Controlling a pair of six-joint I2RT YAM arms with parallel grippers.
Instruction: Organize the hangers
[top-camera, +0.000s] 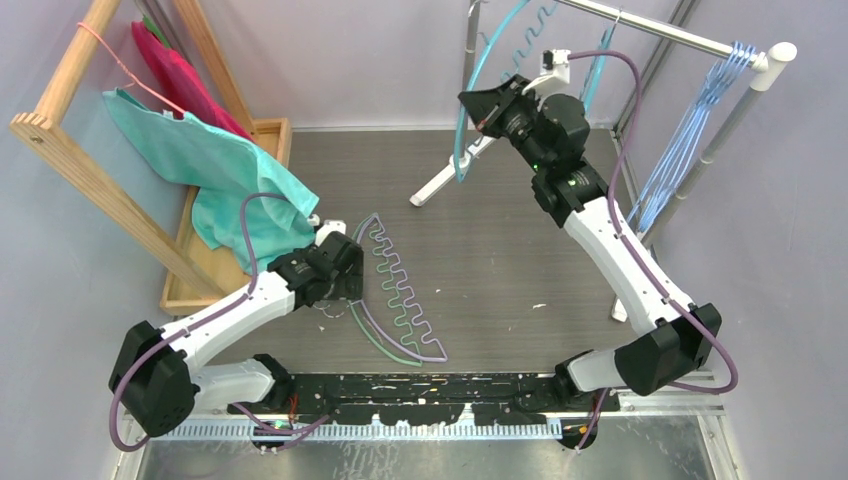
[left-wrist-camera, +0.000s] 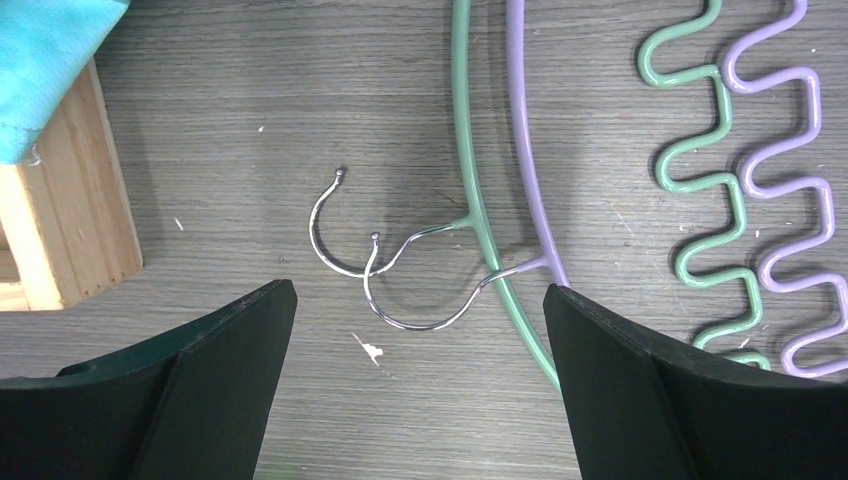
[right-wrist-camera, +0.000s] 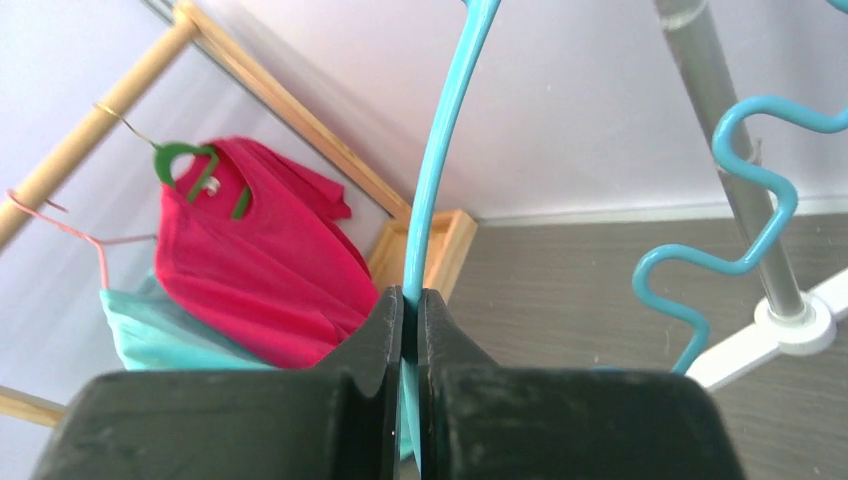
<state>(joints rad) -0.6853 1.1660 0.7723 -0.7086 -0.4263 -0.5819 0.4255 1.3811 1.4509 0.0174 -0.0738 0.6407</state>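
Note:
My right gripper (top-camera: 492, 108) is raised by the silver rail (top-camera: 660, 30), shut on the arch of a teal hanger (top-camera: 459, 140). In the right wrist view the fingers (right-wrist-camera: 385, 320) pinch the teal hanger's arch (right-wrist-camera: 440, 160), its zigzag bar to the right. A green hanger (top-camera: 385, 345) and a lilac hanger (top-camera: 430, 357) lie side by side on the table. My left gripper (left-wrist-camera: 420, 295) hovers open just above their metal hooks (left-wrist-camera: 420, 320), touching neither the green hanger's arch (left-wrist-camera: 462, 150) nor the lilac hanger's arch (left-wrist-camera: 520, 150). Several light-blue wire hangers (top-camera: 700, 110) hang at the rail's right end.
A wooden rack (top-camera: 90, 170) stands at the left with a teal cloth (top-camera: 220, 170), a red garment (top-camera: 185, 80) and a pink wire hanger (top-camera: 120, 60). Its base box (left-wrist-camera: 70, 230) lies left of my left gripper. The rail's white foot (top-camera: 450, 175) reaches onto the table.

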